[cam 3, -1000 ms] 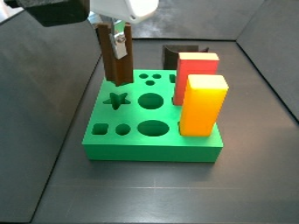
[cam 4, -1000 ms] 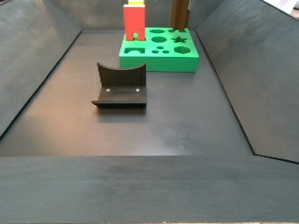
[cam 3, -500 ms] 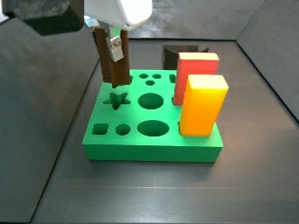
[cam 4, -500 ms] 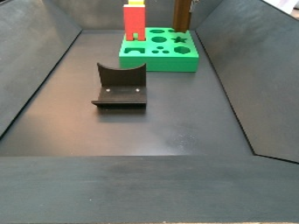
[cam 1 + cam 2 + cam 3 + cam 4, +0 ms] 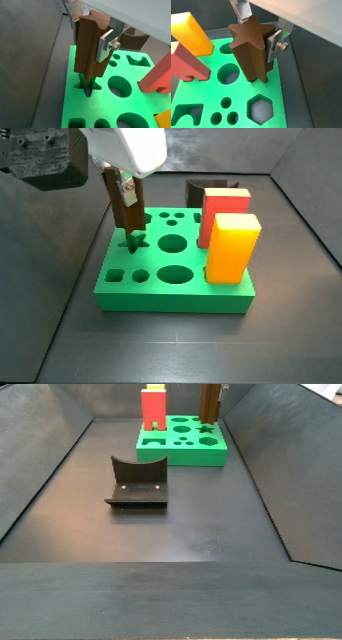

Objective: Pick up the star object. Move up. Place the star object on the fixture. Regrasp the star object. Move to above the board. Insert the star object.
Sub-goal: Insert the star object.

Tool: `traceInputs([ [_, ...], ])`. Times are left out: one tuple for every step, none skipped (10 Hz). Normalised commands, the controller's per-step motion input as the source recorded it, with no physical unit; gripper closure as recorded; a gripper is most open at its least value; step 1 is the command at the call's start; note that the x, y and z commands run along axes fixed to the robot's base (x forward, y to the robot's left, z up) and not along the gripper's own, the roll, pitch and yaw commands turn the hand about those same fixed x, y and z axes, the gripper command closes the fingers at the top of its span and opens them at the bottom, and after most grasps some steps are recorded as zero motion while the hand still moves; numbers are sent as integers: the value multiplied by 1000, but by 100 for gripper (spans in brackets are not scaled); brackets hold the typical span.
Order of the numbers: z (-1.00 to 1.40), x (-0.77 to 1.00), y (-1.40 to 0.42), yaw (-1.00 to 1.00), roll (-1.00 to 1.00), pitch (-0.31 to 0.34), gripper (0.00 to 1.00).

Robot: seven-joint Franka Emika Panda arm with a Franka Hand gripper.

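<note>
The star object (image 5: 250,50), a dark-brown peg with a star cross-section, hangs upright in my gripper (image 5: 254,31), which is shut on its upper part. One silver finger (image 5: 105,46) presses its side. Its lower end (image 5: 88,80) sits at the mouth of the star-shaped hole in the green board (image 5: 174,293); how deep it reaches I cannot tell. In a side view the gripper (image 5: 122,190) and peg (image 5: 128,210) stand over the board's left rear corner. The black fixture (image 5: 136,482) stands apart from the board (image 5: 201,454) on the dark floor.
A red block (image 5: 225,206) and a yellow-orange block (image 5: 233,248) stand upright in the board's right side, across from the peg (image 5: 191,35). Round, square and hexagon (image 5: 260,107) holes are open. Dark sloping walls surround the floor.
The gripper has come down with the star object; the peg's lower end has dropped from above the board to the star hole.
</note>
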Motion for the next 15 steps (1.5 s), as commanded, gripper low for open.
traceInputs([
  [-400, 0, -126, 0, 293, -31, 100],
  [-249, 23, -103, 0, 134, -44, 100],
  [-251, 83, -154, 14, 131, -51, 100],
  [-294, 280, -251, 123, 190, -27, 100],
  [-246, 334, -234, 91, 250, 0, 100],
  [-177, 426, -80, -29, 163, 129, 100],
  [-137, 274, -20, 0, 89, 40, 100],
  [-143, 157, 0, 0, 114, 6, 100],
  [-374, 197, 0, 14, 164, 0, 100],
  [-343, 257, 0, 91, 120, -4, 100],
  [-291, 189, 0, 117, 67, -7, 100],
  [0, 0, 0, 0, 4, 0, 100],
  [-54, 0, 0, 0, 13, 0, 100],
  [-254, -177, 0, 160, 101, -54, 100],
  [-311, -354, 0, 306, 137, -74, 100],
])
